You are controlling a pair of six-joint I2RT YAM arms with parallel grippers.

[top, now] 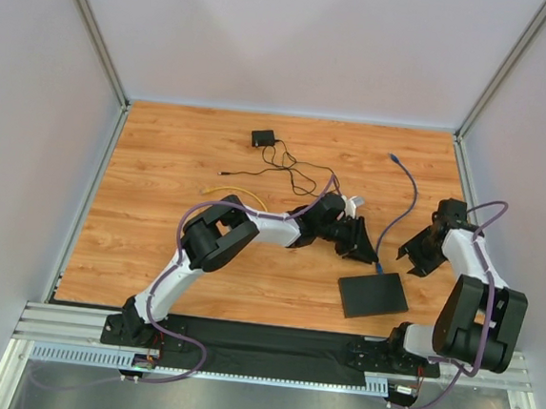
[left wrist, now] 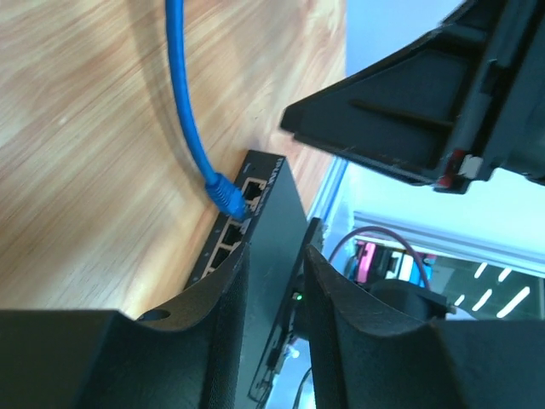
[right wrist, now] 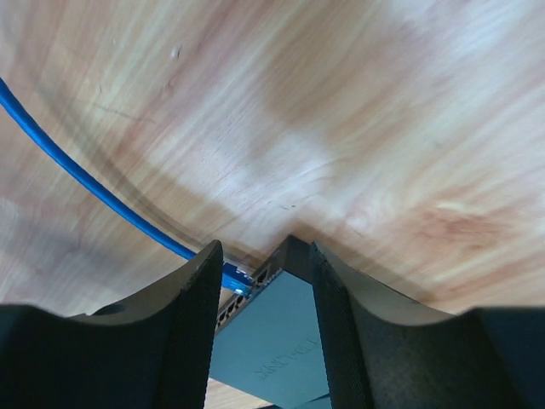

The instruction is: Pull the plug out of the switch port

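Observation:
The switch is a flat black box lying on the wooden table at the near right. A blue cable runs from the far right down to its far edge. In the left wrist view the blue plug sits in the second port from the corner of the switch. My left gripper is open and empty, just left of and above the plug. My right gripper is open and empty, right of the plug. In the right wrist view the plug and switch show between the open fingers.
A small black adapter with a thin black cord lies at the far middle of the table. A yellow cable lies near the left arm. Grey walls close in the left, right and back.

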